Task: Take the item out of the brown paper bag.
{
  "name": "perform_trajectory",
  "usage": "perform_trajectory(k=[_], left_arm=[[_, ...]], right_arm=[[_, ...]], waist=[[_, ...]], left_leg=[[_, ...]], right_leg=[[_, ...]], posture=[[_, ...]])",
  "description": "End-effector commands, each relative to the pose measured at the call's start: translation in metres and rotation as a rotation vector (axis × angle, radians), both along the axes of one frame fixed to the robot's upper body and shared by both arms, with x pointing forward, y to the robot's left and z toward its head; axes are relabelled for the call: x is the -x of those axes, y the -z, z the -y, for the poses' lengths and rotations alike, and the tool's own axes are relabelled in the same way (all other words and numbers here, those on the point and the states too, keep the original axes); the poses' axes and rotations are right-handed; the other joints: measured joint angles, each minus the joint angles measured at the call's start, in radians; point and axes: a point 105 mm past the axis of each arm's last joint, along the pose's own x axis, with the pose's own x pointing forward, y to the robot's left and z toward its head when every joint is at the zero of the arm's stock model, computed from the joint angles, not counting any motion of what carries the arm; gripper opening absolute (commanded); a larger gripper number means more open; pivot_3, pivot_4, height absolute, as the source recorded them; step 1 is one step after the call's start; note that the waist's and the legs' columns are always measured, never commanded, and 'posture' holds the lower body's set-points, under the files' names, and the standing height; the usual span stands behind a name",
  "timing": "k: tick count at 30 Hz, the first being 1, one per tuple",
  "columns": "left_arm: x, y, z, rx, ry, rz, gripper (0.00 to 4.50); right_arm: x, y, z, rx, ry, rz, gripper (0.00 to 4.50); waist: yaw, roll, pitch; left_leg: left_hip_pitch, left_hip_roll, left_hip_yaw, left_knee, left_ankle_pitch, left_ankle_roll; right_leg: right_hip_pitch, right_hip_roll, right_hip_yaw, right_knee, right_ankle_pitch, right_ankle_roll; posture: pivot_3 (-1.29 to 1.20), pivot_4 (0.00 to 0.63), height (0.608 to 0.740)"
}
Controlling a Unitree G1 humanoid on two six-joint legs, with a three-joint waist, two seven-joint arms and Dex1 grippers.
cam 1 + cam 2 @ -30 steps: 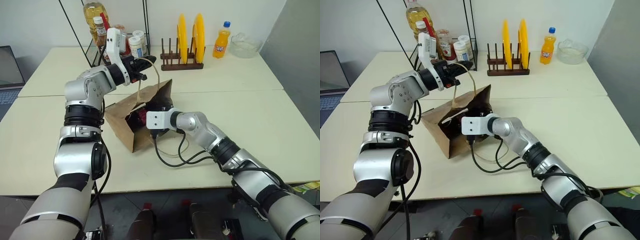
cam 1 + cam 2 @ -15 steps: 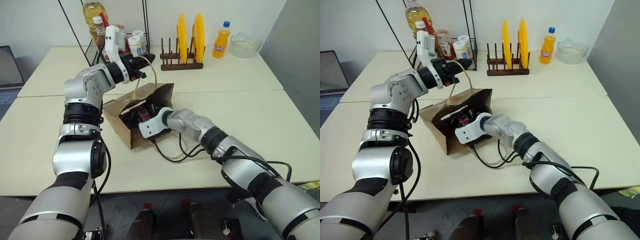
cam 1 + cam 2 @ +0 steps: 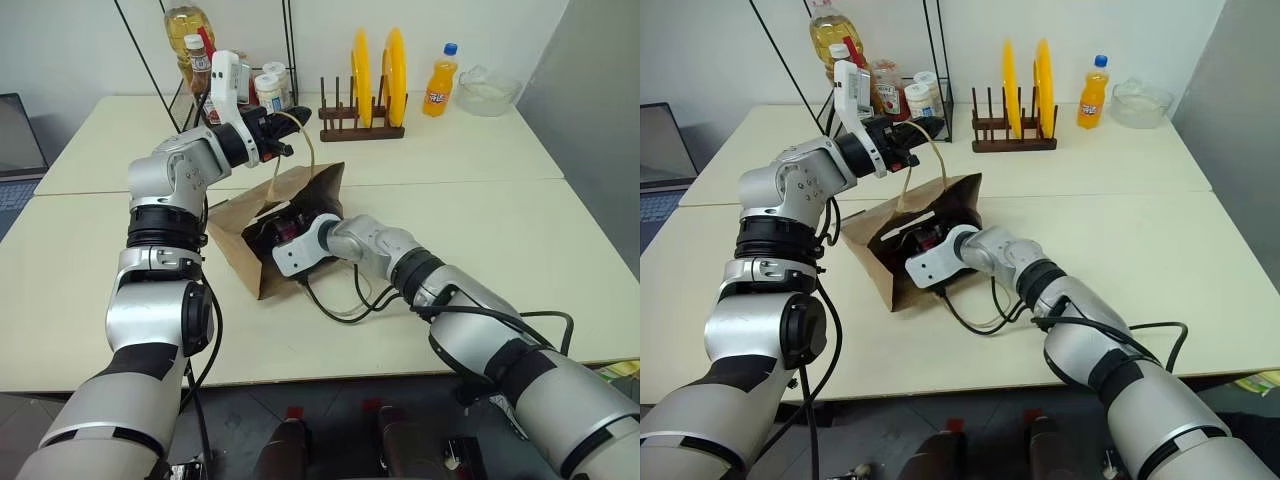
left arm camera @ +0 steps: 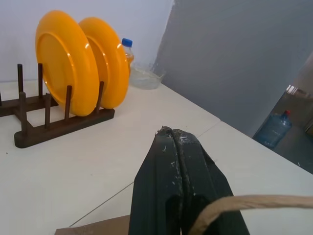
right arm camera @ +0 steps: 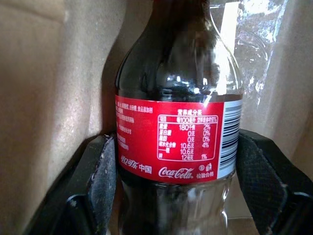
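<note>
The brown paper bag (image 3: 236,248) lies on its side on the table with its mouth facing me. My left gripper (image 3: 284,151) is raised above it and shut on a tan cord handle (image 4: 234,205), holding that loop up. My right gripper (image 3: 926,240) reaches into the bag's mouth. The item (image 5: 166,122), a dark cola bottle with a red label, stands between the right gripper's black fingers (image 5: 100,181), and both pads lie against its sides. Its red label (image 3: 288,229) shows inside the bag's opening. The bottle's cap is hidden.
A wooden rack with two yellow plates (image 3: 366,85) stands at the back, with an orange soda bottle (image 3: 441,86) and a glass bowl (image 3: 488,90) to its right. A wire rack of condiments (image 3: 240,80) is at the back left. Black cables (image 3: 340,300) loop beside the bag.
My right gripper has rolled and gone deeper into the bag's mouth, coming around the bottle. The bag's upper edge has sagged a little. My left gripper has stayed in place with the handle.
</note>
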Motion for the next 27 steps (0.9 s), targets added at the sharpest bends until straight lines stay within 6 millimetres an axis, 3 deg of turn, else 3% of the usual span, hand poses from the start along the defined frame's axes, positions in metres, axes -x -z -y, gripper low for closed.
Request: perform_trajectory(k=[1,10,19,24,27], left_arm=[[0.005,-0.019,-0.001,0.022,0.001,0.071,0.00],[0.003,-0.015,-0.006,0.022,-0.023,0.069,0.00],[-0.001,-0.014,-0.005,0.022,-0.041,0.068,0.00],[-0.003,-0.014,-0.004,0.017,-0.043,0.067,0.00],[-0.003,-0.014,-0.004,0.016,-0.041,0.067,0.00]], right_arm=[[-0.005,-0.002,0.011,0.007,0.012,0.012,3.09],[0.009,-0.040,0.038,-0.160,-0.090,0.050,3.09],[0.051,-0.063,0.076,-0.383,-0.174,0.003,3.09],[0.075,-0.088,0.098,-0.530,-0.232,-0.031,3.09],[0.091,-0.108,0.123,-0.632,-0.230,-0.043,3.09]], waist=[[0.000,0.000,0.000],[0.004,0.000,0.000],[-0.003,0.000,0.000],[-0.001,0.000,0.000],[0.008,0.000,0.000]], left_leg=[[0.000,0.000,0.000,0.000,0.000,0.000],[-0.001,-0.001,0.000,0.000,0.000,0.000],[-0.006,-0.001,0.002,0.001,0.000,0.000],[-0.006,-0.001,0.002,0.001,0.000,0.000],[-0.007,-0.001,0.002,0.001,0.000,0.000]], right_leg=[[0.000,0.000,0.000,0.000,0.000,0.000],[0.000,-0.001,0.000,-0.001,0.000,0.000],[-0.004,-0.001,0.000,-0.002,0.000,0.000],[-0.003,-0.001,0.000,-0.002,0.000,0.000],[-0.003,-0.001,0.000,-0.002,0.000,0.000]], posture=[[0.00,0.150,0.740],[0.00,0.150,0.740],[0.00,0.150,0.740],[0.00,0.150,0.740],[0.00,0.150,0.740]])
